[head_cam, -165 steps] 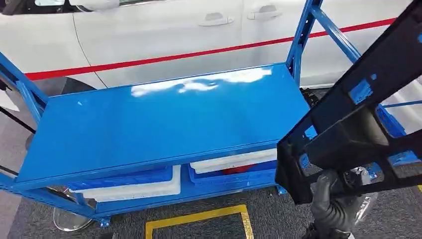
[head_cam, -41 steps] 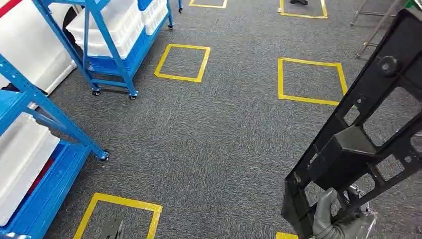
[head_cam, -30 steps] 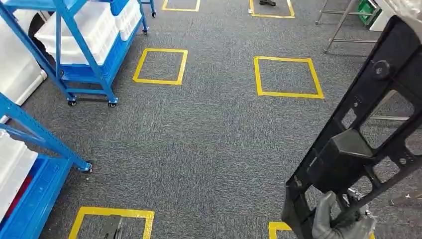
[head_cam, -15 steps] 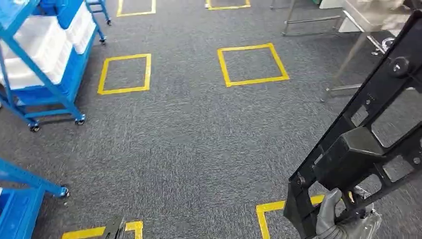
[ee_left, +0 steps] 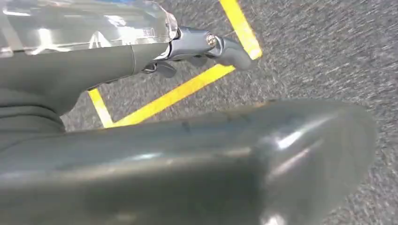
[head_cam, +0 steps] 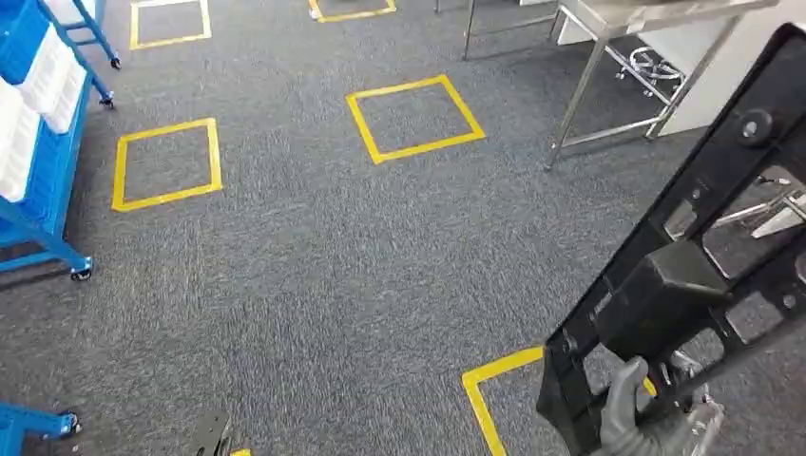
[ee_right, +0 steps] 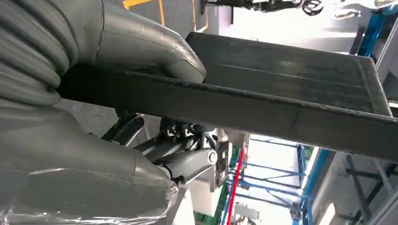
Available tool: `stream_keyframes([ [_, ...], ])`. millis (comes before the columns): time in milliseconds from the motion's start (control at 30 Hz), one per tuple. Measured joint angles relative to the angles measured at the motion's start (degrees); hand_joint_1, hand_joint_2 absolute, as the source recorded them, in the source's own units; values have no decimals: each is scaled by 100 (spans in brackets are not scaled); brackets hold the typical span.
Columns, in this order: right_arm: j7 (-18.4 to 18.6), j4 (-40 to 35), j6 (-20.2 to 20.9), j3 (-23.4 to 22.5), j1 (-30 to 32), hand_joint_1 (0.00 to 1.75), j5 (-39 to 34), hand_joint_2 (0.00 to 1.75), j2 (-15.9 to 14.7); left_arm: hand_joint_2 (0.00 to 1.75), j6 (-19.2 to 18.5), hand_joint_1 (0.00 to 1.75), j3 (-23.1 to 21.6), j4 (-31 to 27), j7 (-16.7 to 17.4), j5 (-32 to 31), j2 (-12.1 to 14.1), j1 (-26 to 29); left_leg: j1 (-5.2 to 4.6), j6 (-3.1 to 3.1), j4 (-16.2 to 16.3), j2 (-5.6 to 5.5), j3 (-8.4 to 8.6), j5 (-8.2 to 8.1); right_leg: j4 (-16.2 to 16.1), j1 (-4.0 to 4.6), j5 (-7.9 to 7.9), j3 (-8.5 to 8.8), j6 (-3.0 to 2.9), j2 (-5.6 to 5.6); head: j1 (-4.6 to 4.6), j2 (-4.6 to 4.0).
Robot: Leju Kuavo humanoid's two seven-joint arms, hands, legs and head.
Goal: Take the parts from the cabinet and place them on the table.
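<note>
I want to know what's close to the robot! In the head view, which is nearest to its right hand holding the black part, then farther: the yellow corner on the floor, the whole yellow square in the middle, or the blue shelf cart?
From the right hand holding the black part:
1. Yellow corner, right beside the hand, low on the floor.
2. Whole yellow square, farther ahead, mid-floor.
3. Blue shelf cart, farthest, far left edge.

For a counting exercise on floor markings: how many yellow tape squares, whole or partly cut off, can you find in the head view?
5: one whole square mid-floor, one whole at left, two cut off by the top edge, one partly behind the black part. A yellow scrap at the bottom edge may be another.
</note>
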Motion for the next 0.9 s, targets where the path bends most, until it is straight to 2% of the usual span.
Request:
stream_keyframes([
  [33, 20, -4, 0, 0, 5, 175, -7, 175, -5, 0, 7, 0, 2, 0, -9, 7, 2, 24, -11, 4, 2, 79, -10, -1, 440, -6, -227, -195, 16, -85, 0, 0],
  [67, 40, -11, 0, -2, 19, 175, -37, 175, -18, 0, 20, 0, 7, 0, -31, 28, 2, 47, -22, 5, 4, 161, -19, -2, 864, -21, -404, -382, 33, -119, 0, 0],
  [100, 62, -13, -2, -4, 39, 175, -57, 175, -44, 0, 29, 0, 15, 0, -57, 39, -2, 58, -26, 5, 8, 250, -30, -3, 1161, -35, -477, -509, 50, -127, 0, 0],
  [133, 96, -20, -2, -11, 68, 175, -72, 175, -70, 0, 35, 0, 24, 0, -85, 63, -13, 58, -25, 3, 9, 328, -33, -5, 1153, -44, -404, -484, 63, -144, 0, 0],
  [167, 110, -35, -2, -15, 103, 175, -72, 175, -92, 0, 37, 0, 33, 0, -105, 70, -22, 56, -24, -5, 12, 395, -30, -10, 869, -51, -223, -317, 71, -170, 3, 0],
  [200, 116, -63, -2, -18, 136, 175, -72, 175, -114, 0, 44, 0, 39, 0, -120, 76, -46, 55, -20, -20, 18, 461, -23, -23, 371, -55, 15, -33, 72, -232, 3, 0],
  [233, 119, -92, -2, -18, 151, 175, -72, 175, -129, 0, 57, 0, 42, 0, -136, 81, -53, 57, -19, -40, 28, 522, -9, -39, -172, -53, 227, 279, 65, -368, 3, 0],
  [267, 121, -118, -2, -18, 144, 175, -96, 175, -144, 0, 77, 0, 46, 0, -133, 96, -59, 58, -37, -75, 42, 578, 6, -62, -584, -25, 210, 474, 47, -657, 0, 0],
  [300, 138, -129, 0, -18, 137, 175, -114, 175, -160, 0, 94, 0, 57, 0, -127, 133, -59, 57, -74, -116, 72, 630, 3, -88, -607, 10, 249, 477, -18, -625, -4, 0],
  [333, 169, -144, 0, -18, 144, 175, -116, 175, -170, 0, 103, 0, 72, 0, -103, 144, -59, 49, -71, -139, 63, 662, 15, -83, -587, 17, 249, 457, -41, -530, -12, 0],
  [367, 200, -144, 0, -18, 144, 175, -122, 175, -182, 0, 110, 0, 87, 0, -90, 149, -63, 48, -70, -165, 52, 728, 27, -82, -574, 38, 247, 442, -66, -483, -4, 0],
  [400, 230, -144, -2, -20, 145, 175, -122, 175, -197, 0, 118, 0, 105, -2, -72, 153, -66, 46, -71, -199, 44, 788, 48, -84, -580, 38, 256, 423, -97, -417, -2, 0],
  [433, 239, -146, -2, -20, 143, 175, -122, 175, -212, 0, 118, 0, 118, -2, -52, 164, -68, 47, -63, -240, 62, 809, 46, -124, -630, -2, 289, 451, -148, -344, -4, 0],
  [467, 241, -153, 0, -22, 147, 175, -109, 175, -217, 0, 120, 0, 140, -2, -50, 164, -68, 59, -23, -278, 179, 496, 11, -235, -640, -14, 307, 447, -182, -294, -6, 0],
  [500, 241, -155, 0, -22, 131, 175, -107, 175, -221, 0, 118, 0, 151, -2, -50, 183, -66, 99, -14, -282, 498, 272, -123, -462, -638, -19, 318, 435, -217, -241, -15, 0],
  [567, 272, -155, 0, -22, 127, 175, -107, 175, -230, 0, 116, 0, 175, 0, -52, 199, -46, 208, -11, -300, 1439, 116, -547, -905, -634, -10, 328, 419, -243, -85, -13, 0],
  [600, 280, -155, 2, -22, 134, 175, -107, 175, -241, 0, 105, 0, 184, 0, -66, 199, -44, 259, -12, -302, 1781, 100, -713, -996, -621, -4, 330, 409, -246, -1, -13, -2],
  [633, 289, -153, 0, -22, 140, 175, -107, 175, -247, 0, 96, 0, 186, 0, -72, 199, -44, 297, -11, -296, 1891, 99, -779, -959, -604, 1, 330, 401, -246, 78, -13, 0],
  [667, 295, -153, 2, -22, 142, 175, -107, 175, -249, 0, 90, 0, 186, 0, -87, 197, -44, 313, -11, -282, 1729, 98, -719, -788, -591, 4, 330, 401, -245, 159, -13, 0],
  [700, 300, -153, 2, -22, 140, 175, -105, 175, -252, 0, 86, 0, 186, 0, -94, 195, -44, 305, -11, -259, 1332, 80, -548, -522, -584, 7, 329, 406, -244, 236, -13, 0],
  [733, 300, -153, 2, -22, 141, 175, -103, 175, -260, 0, 85, 0, 186, 0, -105, 188, -44, 297, -11, -231, 769, -7, -289, -224, -575, 6, 330, 413, -242, 311, -13, 0],
  [767, 300, -153, 0, -22, 143, 175, -94, 175, -269, 0, 83, 0, 186, 0, -114, 186, -39, 297, -10, -201, 323, -280, -91, -51, -570, -5, 333, 405, -235, 371, -13, 0],
  [800, 306, -153, 2, -22, 140, 175, -92, 175, -280, 0, 83, 0, 188, 0, -122, 186, -33, 305, 0, -177, 142, -430, -26, -121, -536, 33, 330, 378, -197, 433, -11, 0],
  [867, 313, -153, 0, -22, 144, 175, -88, 175, -293, 0, 83, 0, 190, 0, -151, 201, -26, 307, -29, -166, 126, -327, -24, -112, -550, -16, 374, 326, -124, 573, -8, 0],
  [900, 326, -153, 2, -22, 147, 175, -87, 175, -295, 0, 90, 0, 190, 0, -155, 212, -26, 292, -46, -133, 124, -258, -16, -101, -578, -37, 404, 310, -76, 643, -10, 0],
])
